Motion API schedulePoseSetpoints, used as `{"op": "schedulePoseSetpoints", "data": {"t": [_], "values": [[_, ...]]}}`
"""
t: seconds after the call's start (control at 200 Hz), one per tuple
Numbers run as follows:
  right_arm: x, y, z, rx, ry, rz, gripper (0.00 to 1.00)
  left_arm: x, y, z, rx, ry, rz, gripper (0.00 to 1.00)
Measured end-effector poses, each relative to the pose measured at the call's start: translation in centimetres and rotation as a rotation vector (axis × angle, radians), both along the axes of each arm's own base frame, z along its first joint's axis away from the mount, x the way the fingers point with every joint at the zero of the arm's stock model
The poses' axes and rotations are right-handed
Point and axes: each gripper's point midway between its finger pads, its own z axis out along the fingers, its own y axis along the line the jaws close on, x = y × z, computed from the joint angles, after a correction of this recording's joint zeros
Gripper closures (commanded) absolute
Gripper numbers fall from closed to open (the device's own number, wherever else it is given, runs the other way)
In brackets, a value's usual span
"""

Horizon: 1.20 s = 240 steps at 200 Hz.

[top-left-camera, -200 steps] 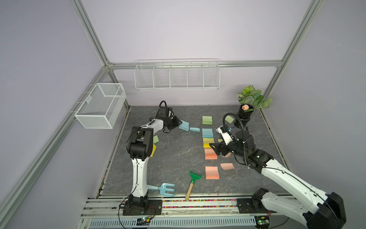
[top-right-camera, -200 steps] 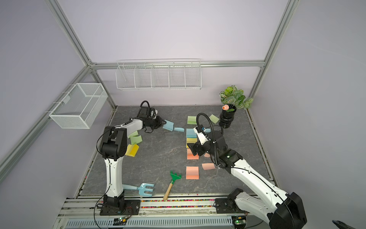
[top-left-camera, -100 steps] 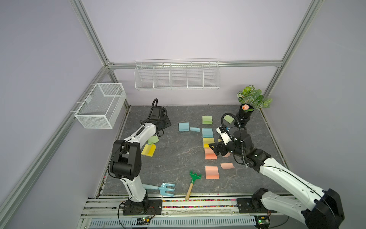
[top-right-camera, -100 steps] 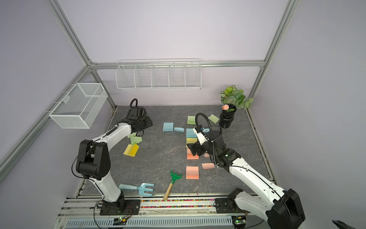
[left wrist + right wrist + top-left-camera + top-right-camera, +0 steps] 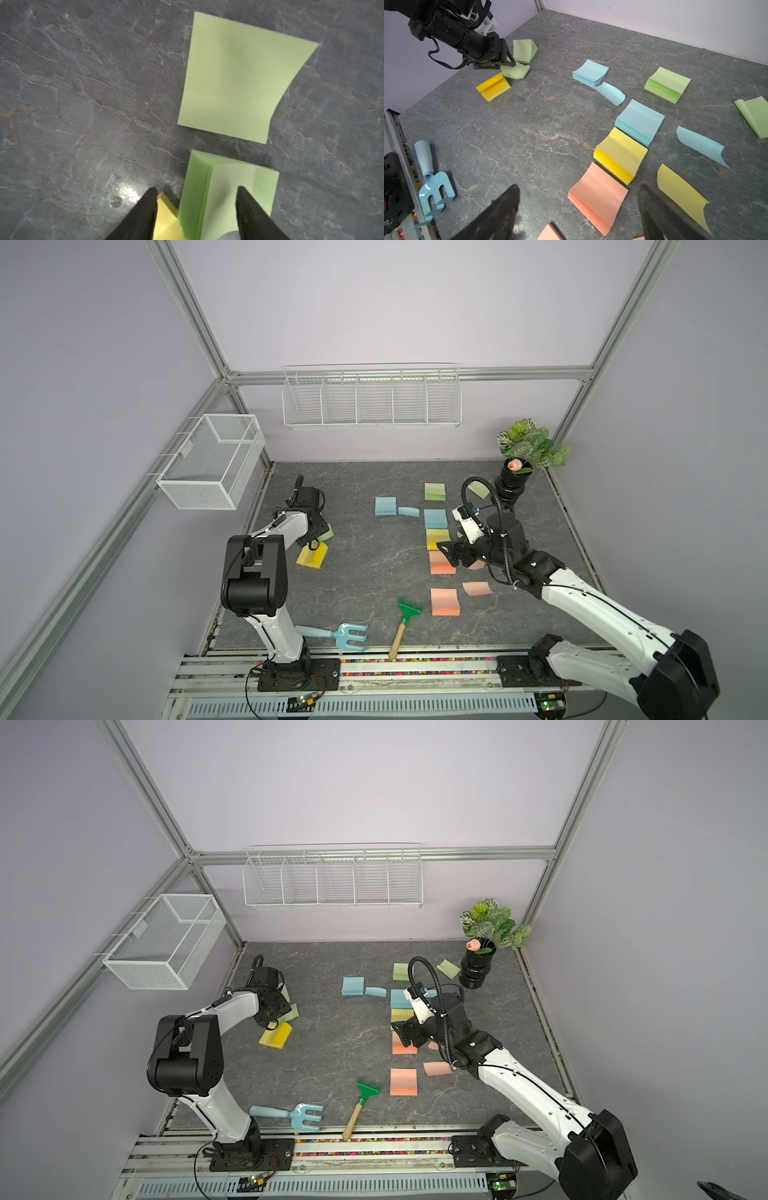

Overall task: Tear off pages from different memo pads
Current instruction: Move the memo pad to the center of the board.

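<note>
My left gripper [image 5: 196,188] hangs open over a bent green memo pad [image 5: 224,182], beside a yellow pad [image 5: 166,220]. A flat green sheet [image 5: 234,79] lies just beyond; I cannot tell if it is a single page. Both top views place this gripper [image 5: 312,542] at the mat's left side. My right gripper [image 5: 579,187] stands wide open above a salmon pad [image 5: 598,197], holding nothing. Behind that pad lie yellow [image 5: 620,153], blue [image 5: 639,120] and green [image 5: 666,83] pads. Loose yellow [image 5: 681,197], blue [image 5: 699,143] and green [image 5: 753,114] pages lie alongside.
Another blue pad [image 5: 385,506] has a curled blue page [image 5: 409,512] next to it. A salmon pad [image 5: 444,601] and salmon page [image 5: 478,588] lie nearer the front. A blue garden fork [image 5: 336,635], a green rake [image 5: 405,620] and a potted plant [image 5: 513,485] stand around.
My left arm swung from the blue pad at the back middle to the mat's left side, leaving the blue page beside that pad, and its jaws opened. The right arm hardly moved.
</note>
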Motion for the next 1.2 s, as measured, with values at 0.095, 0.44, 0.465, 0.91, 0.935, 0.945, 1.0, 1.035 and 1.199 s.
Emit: {"op": "schedulePoseSetpoints", "data": {"t": [0.095,0.44,0.465,0.91,0.935,0.945,1.0,1.035,1.199], "values": [[0.0,0.1,-0.1,0.000,0.004,0.003,0.11,0.1,-0.4,-0.4,-0.021,0.002,-0.014,0.51],[-0.1,0.2,-0.2,0.003,0.009,0.008,0.11,-0.2,-3.4,-1.8,-0.118,0.000,-0.096,0.62],[-0.1,0.1,-0.2,0.003,0.010,0.007,0.11,-0.1,-3.7,-1.7,-0.120,-0.005,-0.105,0.62],[-0.3,0.0,0.3,0.010,-0.002,0.007,0.11,-3.1,-13.7,-1.4,-0.240,-0.070,-0.285,0.62],[-0.3,0.0,0.4,0.011,-0.004,0.006,0.11,-3.7,-14.4,-1.4,-0.247,-0.070,-0.297,0.62],[-0.3,0.0,0.5,0.012,-0.005,0.006,0.11,-4.0,-14.8,-1.4,-0.252,-0.070,-0.305,0.62],[-0.3,-0.1,0.5,0.012,-0.007,0.004,0.11,-5.5,-16.6,-1.4,-0.272,-0.064,-0.337,0.62],[-0.3,-0.1,0.5,0.011,-0.007,0.003,0.11,-6.4,-17.6,-1.4,-0.282,-0.059,-0.356,0.62],[-0.2,-0.3,0.4,0.005,-0.009,-0.009,0.11,-9.5,-21.7,-1.2,-0.320,-0.033,-0.432,0.61]]}}
